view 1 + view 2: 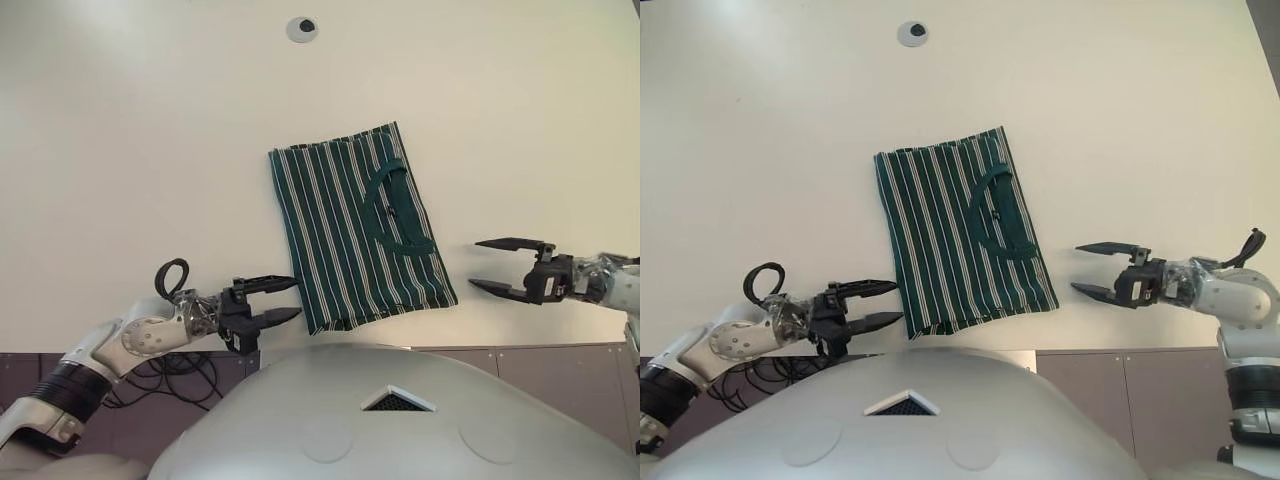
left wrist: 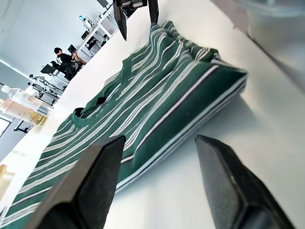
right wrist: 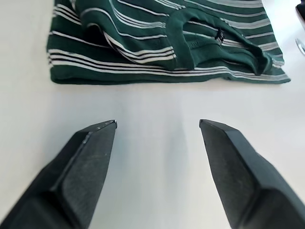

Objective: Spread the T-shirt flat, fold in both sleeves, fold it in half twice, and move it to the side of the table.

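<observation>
The T-shirt (image 1: 350, 235) lies as a compact striped rectangle on the table (image 1: 120, 150), near the front edge and about in the middle between the two arms. I see no sleeve sticking out, so I judge that the spreading and both sleeve folds are done. The collar (image 1: 378, 200) shows on top, close to the right long edge, and in the right wrist view that edge looks thick, with several layers. From this I think at least one fold in half is made. I cannot say for sure whether the second one is also made. The rectangle is a little turned, with its far end leaning to the left. What is certainly left is the move to the side of the table, because the shirt is in the central area.

The left arm (image 1: 140, 340) comes in low over the front edge. The left jaws are spread, hold nothing, and point at the near left corner of the shirt, just beside it but not touching. The right arm (image 1: 610, 280) reaches in from the right. The right jaws are also spread and hold nothing, facing the right long edge with a strip of bare table between. A small round insert (image 1: 302, 29) sits far back on the table, well apart.
</observation>
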{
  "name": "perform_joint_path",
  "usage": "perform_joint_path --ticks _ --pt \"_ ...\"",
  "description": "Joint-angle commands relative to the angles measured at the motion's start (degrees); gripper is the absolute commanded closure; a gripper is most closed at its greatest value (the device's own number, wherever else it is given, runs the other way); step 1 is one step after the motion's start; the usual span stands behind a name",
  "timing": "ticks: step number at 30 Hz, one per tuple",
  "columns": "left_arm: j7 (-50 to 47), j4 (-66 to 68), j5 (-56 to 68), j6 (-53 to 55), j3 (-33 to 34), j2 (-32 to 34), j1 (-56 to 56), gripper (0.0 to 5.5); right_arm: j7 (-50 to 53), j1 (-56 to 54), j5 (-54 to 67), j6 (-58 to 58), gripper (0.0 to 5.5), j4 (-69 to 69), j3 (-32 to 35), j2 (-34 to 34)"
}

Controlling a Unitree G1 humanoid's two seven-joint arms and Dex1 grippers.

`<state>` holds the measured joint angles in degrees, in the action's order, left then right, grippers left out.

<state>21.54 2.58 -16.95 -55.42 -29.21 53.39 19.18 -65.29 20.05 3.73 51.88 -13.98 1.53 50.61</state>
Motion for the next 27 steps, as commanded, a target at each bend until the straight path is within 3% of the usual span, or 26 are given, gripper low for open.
perform_joint_path --ticks 1,9,16,27 --pt "5.7 2.0 -7.6 6.3 -3.2 0.0 3.3 2.8 1.5 1.8 -7.7 4.4 2.28 -3.1 -3.6 2.4" --pt "9.0 -1.3 -5.9 8.7 -4.8 -0.8 3.6 2.8 8.6 -0.1 -14.1 10.1 2.28 -6.2 -8.7 2.6" --pt "11.0 -2.7 -5.3 9.7 -4.9 -0.9 3.5 3.84 11.7 -0.8 -15.3 11.4 2.28 -5.3 -14.5 2.4" --pt "12.9 -4.9 -4.2 11.2 -3.7 -0.9 4.1 4.97 14.2 -3.3 -15.5 10.3 4.53 -2.8 -21.2 2.6"
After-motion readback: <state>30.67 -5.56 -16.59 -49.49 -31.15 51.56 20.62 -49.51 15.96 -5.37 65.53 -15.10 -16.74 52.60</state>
